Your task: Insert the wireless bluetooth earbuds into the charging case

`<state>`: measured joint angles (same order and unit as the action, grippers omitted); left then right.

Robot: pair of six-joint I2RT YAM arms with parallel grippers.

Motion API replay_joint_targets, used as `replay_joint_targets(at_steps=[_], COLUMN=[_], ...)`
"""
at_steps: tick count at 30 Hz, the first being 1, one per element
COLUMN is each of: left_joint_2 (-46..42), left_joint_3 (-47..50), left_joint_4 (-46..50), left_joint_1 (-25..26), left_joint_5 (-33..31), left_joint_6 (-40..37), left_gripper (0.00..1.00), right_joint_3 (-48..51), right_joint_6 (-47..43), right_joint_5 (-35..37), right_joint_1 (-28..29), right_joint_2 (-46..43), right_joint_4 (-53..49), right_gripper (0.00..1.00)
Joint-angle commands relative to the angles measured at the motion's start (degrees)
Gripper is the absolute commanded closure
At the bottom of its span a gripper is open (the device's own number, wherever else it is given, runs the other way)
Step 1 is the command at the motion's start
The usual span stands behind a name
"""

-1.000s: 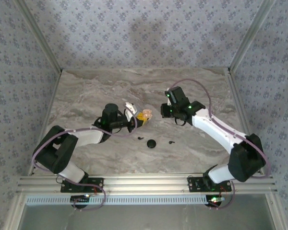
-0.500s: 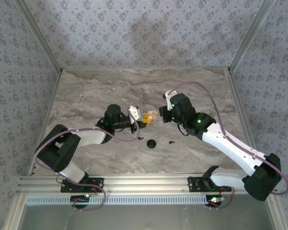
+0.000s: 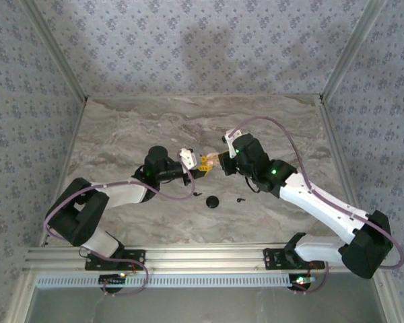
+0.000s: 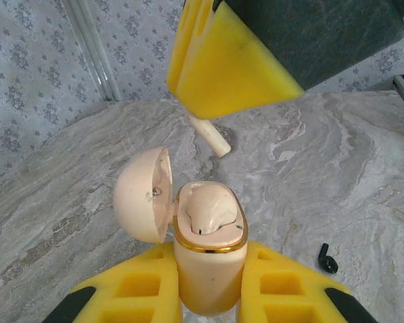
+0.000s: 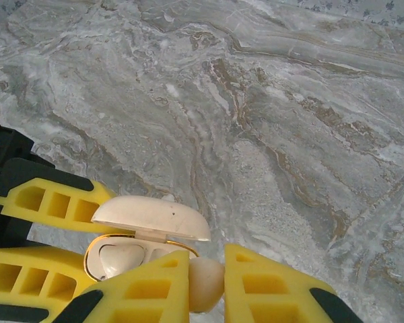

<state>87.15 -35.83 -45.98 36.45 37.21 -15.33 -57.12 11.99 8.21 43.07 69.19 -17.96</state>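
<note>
The wireless bluetooth earbuds read as the cream ones that match the charging case, not the two tiny black stemmed buds lying loose on the bench (image 3: 121, 128). The left black earbud (image 3: 197, 195) sits near a round black puck (image 3: 213, 201), and the right black earbud (image 3: 240, 199) lies on the puck's other side. Both are apart from either arm. Just beyond them the cream, gold-rimmed charging case (image 4: 209, 215) is clenched around its body by the left gripper (image 4: 209, 250). Its hinged lid (image 4: 143, 195) is swung open to one side and its mouth is turned toward the opposite arm. I judge it is held this way to offer a steady, open target. The right gripper (image 5: 207, 269) is closed on a small cream stemmed piece (image 4: 209, 138), coloured like the case and shaped like a bud. The piece is poised just beside the open mouth and seemingly clear of it. The case's inside shows a cream moulded form, and I cannot tell whether a bud is already seated there. Seating the piece would call for lining its stem up with a well, and the black buds are no part of it.
</note>
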Motion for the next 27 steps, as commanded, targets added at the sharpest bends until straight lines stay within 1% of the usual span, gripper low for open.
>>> replay_joint_targets(at_steps=[1,16,27], left_joint_2=[-2.18,-1.55,-1.52], left_joint_3=[0.59,0.37,0.15], left_joint_4=[-2.49,-6.90,-9.62], left_joint_1=[0.31,0.30,0.29], left_joint_5=[-0.02,0.33,0.05], left_joint_6=[0.88,6.13,9.25], left_gripper=[0.89,0.89,0.89], right_joint_3=[0.42,2.28,3.99], right_joint_6=[-1.00,-0.17,0.27], right_joint_5=[0.82,1.99,1.00], right_joint_1=[0.34,0.12,-0.19], right_joint_2=[0.51,0.77,0.77], right_joint_4=[2.46,5.14,7.75], right_gripper=[0.83,0.83,0.84])
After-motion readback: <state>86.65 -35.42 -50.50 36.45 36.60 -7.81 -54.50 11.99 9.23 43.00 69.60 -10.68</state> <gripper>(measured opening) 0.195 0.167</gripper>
